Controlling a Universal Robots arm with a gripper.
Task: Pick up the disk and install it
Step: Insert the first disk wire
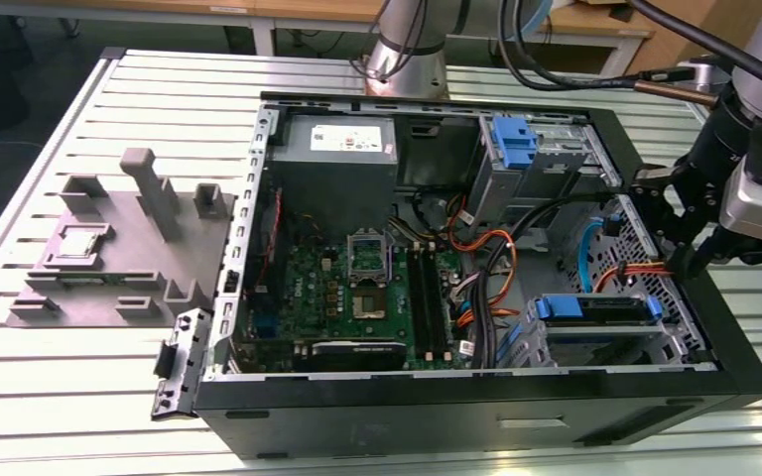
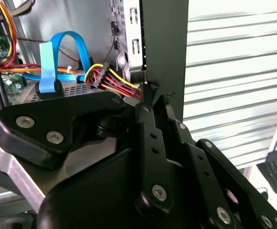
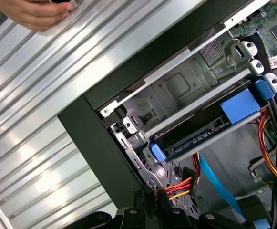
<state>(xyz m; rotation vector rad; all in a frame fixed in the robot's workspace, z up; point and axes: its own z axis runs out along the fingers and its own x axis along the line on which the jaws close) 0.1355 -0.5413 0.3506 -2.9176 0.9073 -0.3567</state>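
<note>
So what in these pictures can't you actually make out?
- Disk: in the first wrist view it sits edge-on in its bay, so the label face is hidden by the cage.
- Tool: in the second wrist view its tips meet the case wall; whether it holds anything cannot be told.
- Hand: cut off by the first wrist view's edge; what it touches is unclear.
- Cables: their far ends run out of sight behind the tool's body.

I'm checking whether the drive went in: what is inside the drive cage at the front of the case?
A blue carrier sits in the drive cage, with a dark drive edge between its blue ends. The slot above looks bare metal. The drive's top face is covered by the cage.
</note>
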